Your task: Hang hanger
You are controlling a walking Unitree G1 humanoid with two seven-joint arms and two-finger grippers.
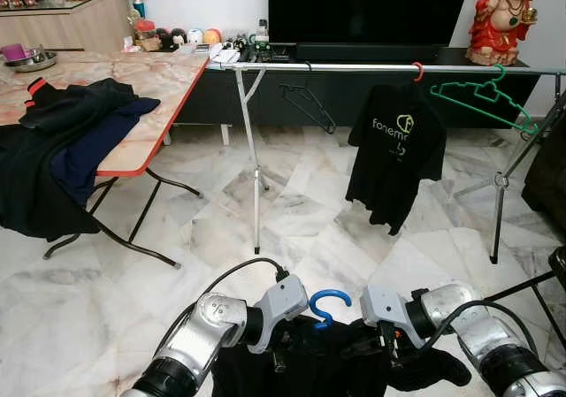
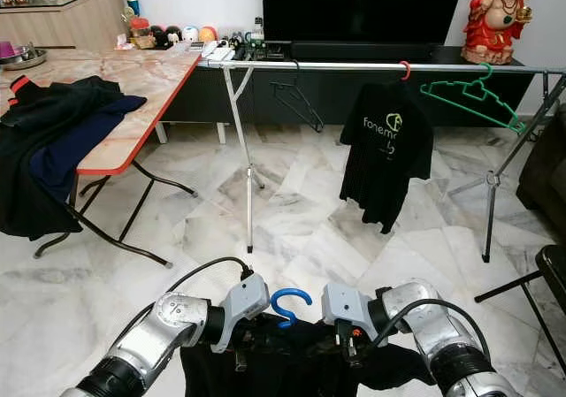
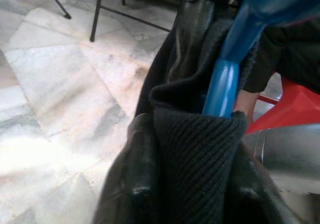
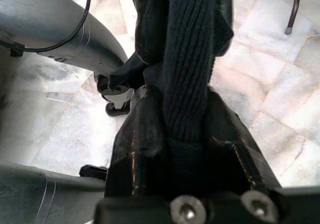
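Left eye view is showing both arms held low and near, carrying a dark garment draped on a blue hanger whose hook is poking up between the wrists. The left hand is clamping its fingers on the knit collar right beside the blue hanger neck, and the right hand is pinching a ribbed fold of the same garment. So I'd say we're in the carry step, nothing hung yet. The drying rack rail is sitting far ahead, with a black hanger, a black printed shirt and a green hanger already on it. Next move probably means walking closer, lifting the hook above the rail and dropping it into the free stretch between the black hanger and the shirt. The table with piled clothes is off to the left.
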